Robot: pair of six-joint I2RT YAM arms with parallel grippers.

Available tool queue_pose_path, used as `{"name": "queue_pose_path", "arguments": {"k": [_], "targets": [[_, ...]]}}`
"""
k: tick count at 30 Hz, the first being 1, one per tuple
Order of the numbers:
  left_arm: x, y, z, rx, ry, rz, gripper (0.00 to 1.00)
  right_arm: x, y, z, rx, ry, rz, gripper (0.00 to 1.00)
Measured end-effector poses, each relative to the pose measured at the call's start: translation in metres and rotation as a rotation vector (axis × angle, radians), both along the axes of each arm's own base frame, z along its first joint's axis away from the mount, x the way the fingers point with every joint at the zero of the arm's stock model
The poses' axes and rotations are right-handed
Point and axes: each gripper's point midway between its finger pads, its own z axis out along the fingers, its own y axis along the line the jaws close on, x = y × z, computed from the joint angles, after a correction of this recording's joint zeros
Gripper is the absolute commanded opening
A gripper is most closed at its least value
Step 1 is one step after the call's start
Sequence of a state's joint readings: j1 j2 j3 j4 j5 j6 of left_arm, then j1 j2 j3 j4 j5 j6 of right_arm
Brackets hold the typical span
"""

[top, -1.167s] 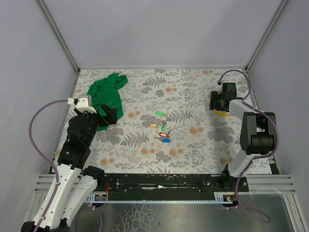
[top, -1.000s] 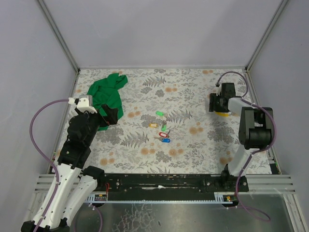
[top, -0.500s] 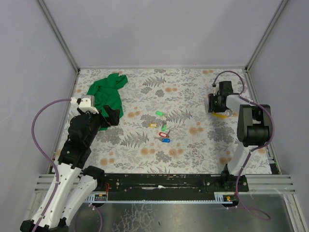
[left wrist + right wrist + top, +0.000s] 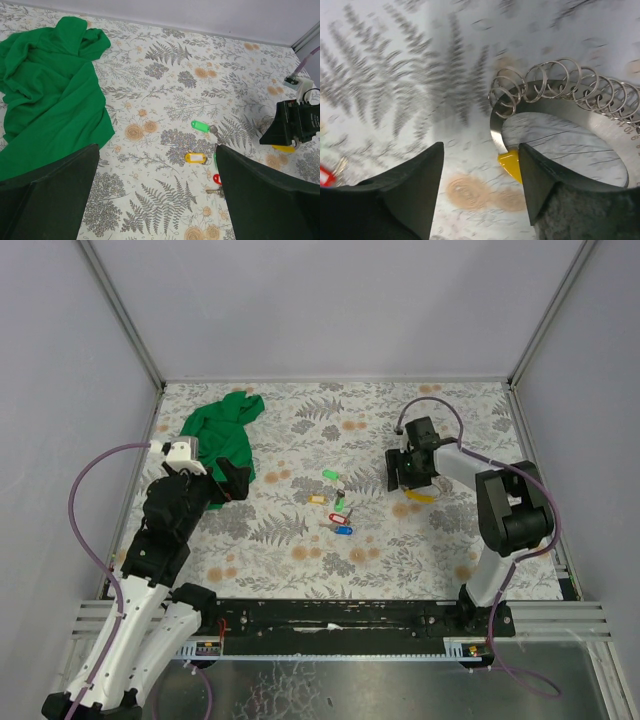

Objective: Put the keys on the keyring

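Any writing on the tags of the keys [image 4: 338, 512] is too small to read. They lie mid-table on the fern-printed table [image 4: 300, 560], enclosed by plain grey walls [image 4: 330, 310]. The keyring [image 4: 560, 103] lies to their right, at the parted right fingers [image 4: 410, 185]. The left fingers [image 4: 60, 190] gape wide.

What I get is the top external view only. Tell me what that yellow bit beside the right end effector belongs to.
Observer: The yellow tip ends the keyring, a flat curved metal band.
Operator: Report what's on the band.
Observer: A coiled wire spring is threaded along it; nothing else hangs on the stretch in view.
Operator: Give me the jaws.
Observer: The right end effector stands open; the yellow tip lies beside one finger, not clamped.
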State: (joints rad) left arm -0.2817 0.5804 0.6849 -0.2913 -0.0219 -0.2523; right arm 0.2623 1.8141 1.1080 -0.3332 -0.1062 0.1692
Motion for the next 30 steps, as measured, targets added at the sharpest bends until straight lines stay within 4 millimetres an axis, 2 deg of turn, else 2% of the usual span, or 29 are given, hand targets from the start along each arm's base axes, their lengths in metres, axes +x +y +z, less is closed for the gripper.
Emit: {"name": "queue_pose_path", "arguments": {"k": [3,6,9,13,18,21,24,30], "targets": [[0.001,0.000,-0.001,0.001,0.004,-0.001,1.00,-0.013,0.016,0.007,0.030,0.014,0.036,0.77],[0.000,-0.001,-0.002,0.001,0.007,-0.006,1.00,-0.018,0.020,0.026,0.037,-0.020,0.053,0.81],[0.000,-0.002,-0.003,0.000,0.009,-0.012,1.00,-0.011,0.006,0.053,-0.014,-0.108,0.032,0.82],[-0.001,-0.005,-0.002,-0.001,0.006,-0.025,1.00,-0.005,-0.020,0.067,-0.091,-0.163,-0.009,0.82],[-0.004,-0.010,-0.002,-0.003,0.005,-0.045,1.00,0.001,-0.071,0.060,-0.141,-0.131,-0.120,0.82],[-0.005,-0.012,-0.003,-0.003,0.007,-0.057,1.00,0.004,-0.094,0.051,-0.150,-0.106,-0.174,0.81],[-0.005,-0.013,-0.004,-0.002,0.009,-0.063,1.00,0.003,-0.101,0.038,-0.150,-0.066,-0.181,0.80],[-0.006,-0.016,-0.005,-0.001,0.011,-0.079,1.00,-0.003,-0.095,0.006,-0.123,0.027,-0.155,0.76]]}}
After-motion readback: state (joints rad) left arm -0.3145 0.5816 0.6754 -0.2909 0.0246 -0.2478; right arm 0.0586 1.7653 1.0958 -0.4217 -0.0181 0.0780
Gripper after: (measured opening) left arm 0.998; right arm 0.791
